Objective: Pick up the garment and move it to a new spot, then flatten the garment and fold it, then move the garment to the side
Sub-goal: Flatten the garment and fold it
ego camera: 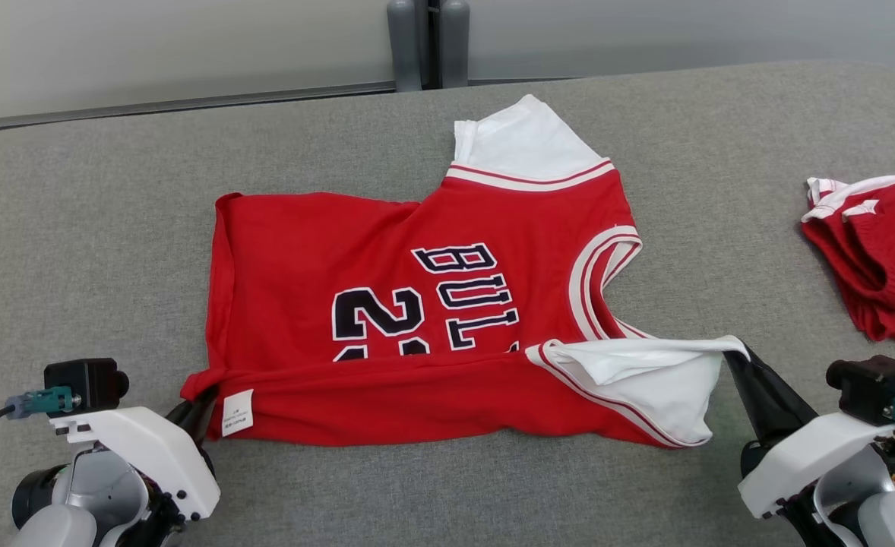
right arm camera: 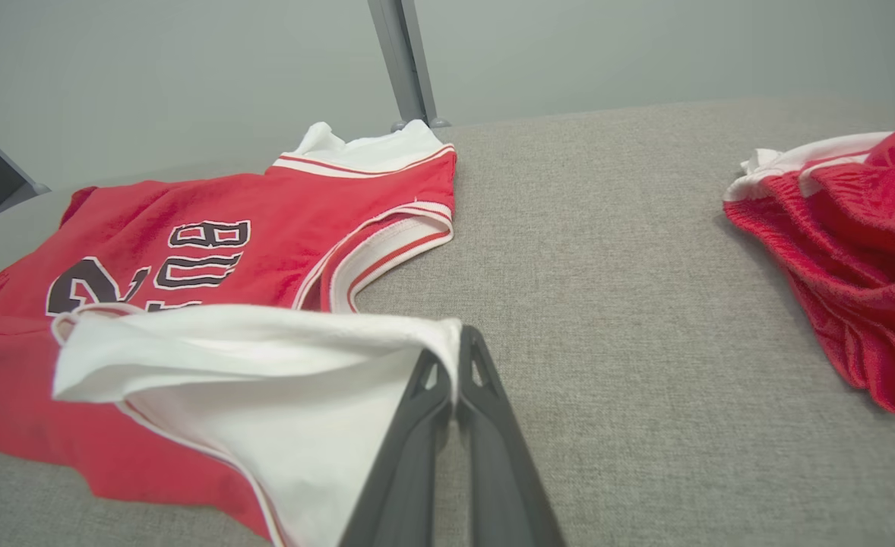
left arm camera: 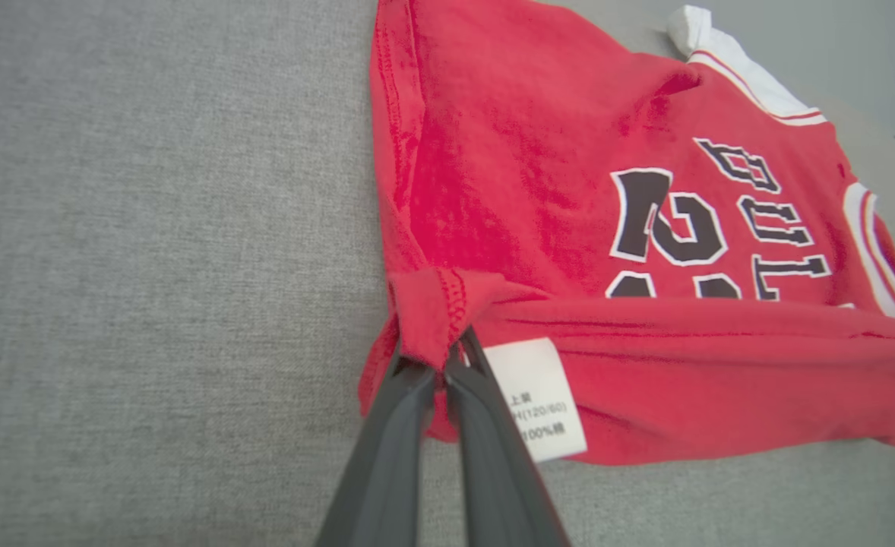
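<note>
Now I see the jersey (ego camera: 417,319) lying mid-way across the table (ego camera: 98,228), its long axis left to right, hem left, neck right, near edge folded over. My left gripper (ego camera: 201,401) pinches the near hem corner; my right gripper (ego camera: 738,358) pinches the near white shoulder.

The near edge of the red jersey (ego camera: 417,228) is folded up over itself, so the bottom of the big number (ego camera: 377,319) and the end of the word (ego camera: 466,292) are hidden under the fold. The tips of the left gripper (ego camera: 203,399) are tucked under the red corner, and one dark finger (left arm camera: 493,441) covers part of the white label (left arm camera: 546,380), whose print can partly be read. The other red clothes (ego camera: 877,251) are cut off at the head view's right side.
</note>
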Motion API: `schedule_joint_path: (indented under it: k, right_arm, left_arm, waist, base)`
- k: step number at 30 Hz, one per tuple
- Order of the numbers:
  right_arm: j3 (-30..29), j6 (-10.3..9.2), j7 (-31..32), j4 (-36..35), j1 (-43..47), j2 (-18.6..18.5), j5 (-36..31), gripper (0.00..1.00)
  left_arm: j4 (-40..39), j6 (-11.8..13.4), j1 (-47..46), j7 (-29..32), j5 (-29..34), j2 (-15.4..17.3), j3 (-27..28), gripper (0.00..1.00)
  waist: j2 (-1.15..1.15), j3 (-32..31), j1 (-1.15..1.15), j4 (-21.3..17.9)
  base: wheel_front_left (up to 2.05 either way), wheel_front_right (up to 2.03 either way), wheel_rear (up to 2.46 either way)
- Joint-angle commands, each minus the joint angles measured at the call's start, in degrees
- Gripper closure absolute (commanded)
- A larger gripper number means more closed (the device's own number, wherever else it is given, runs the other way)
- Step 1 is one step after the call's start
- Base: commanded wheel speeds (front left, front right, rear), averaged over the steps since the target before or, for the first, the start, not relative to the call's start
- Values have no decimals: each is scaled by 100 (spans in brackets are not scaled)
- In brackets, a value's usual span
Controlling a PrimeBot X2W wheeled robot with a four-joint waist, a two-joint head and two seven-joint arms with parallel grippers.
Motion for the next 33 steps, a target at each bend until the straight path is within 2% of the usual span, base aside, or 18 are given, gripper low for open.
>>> schedule_joint_path:
  k: [1,3,4,5,6,7,8,12,13,17,21,26,33]
  right_arm:
    - [155,-12,-86,202,-223,-67,99,100]
    - [303,-12,-195,398,-443,-123,156,100]
    - [370,-12,-243,497,-521,-138,186,100]
    - [421,-12,-353,549,-616,-146,195,91]
    - [454,-12,-453,605,-695,-138,219,57]
    - [507,-12,-546,656,-753,-145,211,6]
    - [530,-12,-674,677,-814,-157,162,0]
    - [570,-12,-1361,622,-969,-195,-186,0]
    - [570,-12,-1361,622,-969,-195,-186,0]
    - [218,-11,-1826,354,-852,-151,-808,0]
    - [-230,-10,-1959,-77,-536,101,-1283,0]
    - [-491,-11,-1859,-454,36,370,-1608,0]
    - [-636,-11,-1618,-711,796,629,-1680,0]
  left_arm:
    - [147,-55,-181,70,3,47,-16,100]
    - [248,-112,-315,95,-80,-2,3,100]
    - [286,-130,-371,71,-72,-3,7,60]
    - [332,-156,-408,71,-79,-11,0,0]
    - [364,-170,-430,28,-124,-54,24,0]
    - [376,-166,-454,-109,-103,-75,91,0]
    - [393,-154,-465,-221,-69,-92,129,0]
    - [286,-97,-418,-1322,311,-230,374,0]
    - [286,-97,-418,-1322,311,-230,374,0]
    - [152,8,-297,-2283,767,-396,398,0]
    - [80,146,-155,-3039,1230,-512,341,0]
    - [-74,269,114,-3381,1683,-619,246,0]
    - [-236,361,793,-3466,2047,-706,193,0]
  waist:
    - [0,118,0,35]
    - [0,176,0,36]
    - [0,205,0,40]
    - [0,232,0,44]
    - [0,252,0,47]
    - [0,270,0,46]
    - [0,287,0,38]
    - [0,287,0,44]
    - [0,287,0,44]
    - [0,196,0,87]
    - [0,45,0,139]
    - [0,-207,0,129]
    - [0,-577,0,71]
  base:
    - [0,0,0]
    - [0,0,0]
    - [0,0,0]
    - [0,0,0]
    - [0,0,0]
    - [0,0,0]
    - [0,0,0]
    - [0,0,0]
    - [0,0,0]
    - [0,0,0]
    - [0,0,0]
    - [0,0,0]
    - [0,0,0]
